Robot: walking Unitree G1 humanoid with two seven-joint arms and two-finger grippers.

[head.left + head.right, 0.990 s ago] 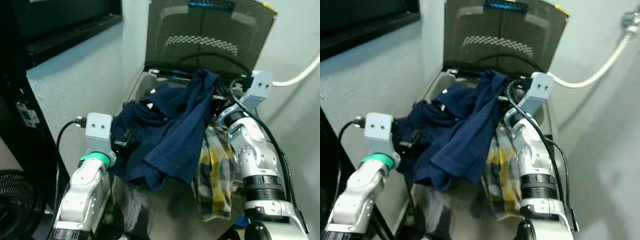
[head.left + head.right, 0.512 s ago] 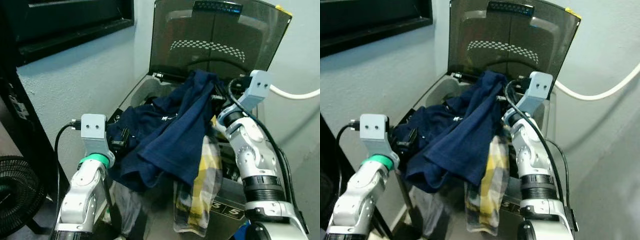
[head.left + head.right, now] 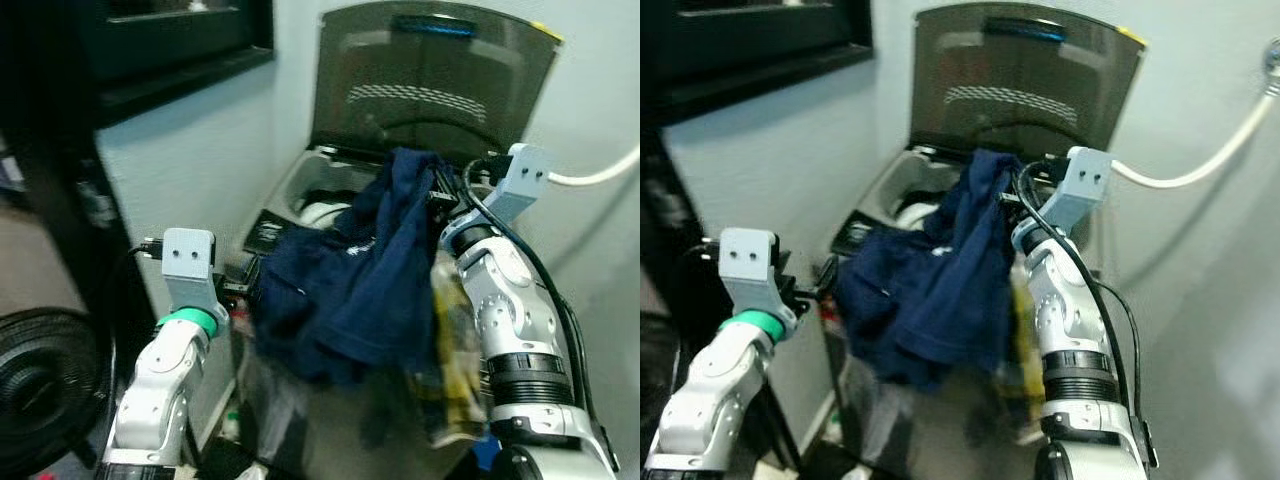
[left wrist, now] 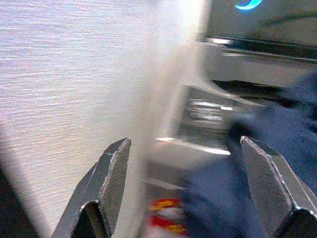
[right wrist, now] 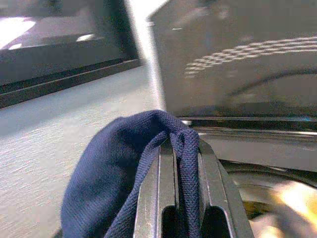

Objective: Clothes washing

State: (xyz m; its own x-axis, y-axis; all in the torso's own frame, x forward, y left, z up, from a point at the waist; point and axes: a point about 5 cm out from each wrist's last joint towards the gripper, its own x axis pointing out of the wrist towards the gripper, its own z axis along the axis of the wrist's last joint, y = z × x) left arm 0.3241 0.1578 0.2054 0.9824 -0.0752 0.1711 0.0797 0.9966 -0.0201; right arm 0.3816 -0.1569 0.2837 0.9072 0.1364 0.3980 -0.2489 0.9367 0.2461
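Fingers of the right gripper (image 5: pixel 181 198) are pressed together on a fold of the navy shirt (image 3: pixel 365 280), holding it up above the open washing machine (image 3: pixel 300 195), before its raised lid (image 3: pixel 435 80). The cloth hangs over the front edge. The left gripper (image 4: pixel 190 193) is spread wide beside the shirt's lower part, near the gray wall (image 3: pixel 190 150).

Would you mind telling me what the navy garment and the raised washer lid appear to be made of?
The navy garment, pinched in the right tool, looks like soft matte knit fabric: a fine ribbed weave shows and it drapes in folds. The washer lid looks like smoky translucent plastic or glass: glossy, with reflections; which one is unclear.
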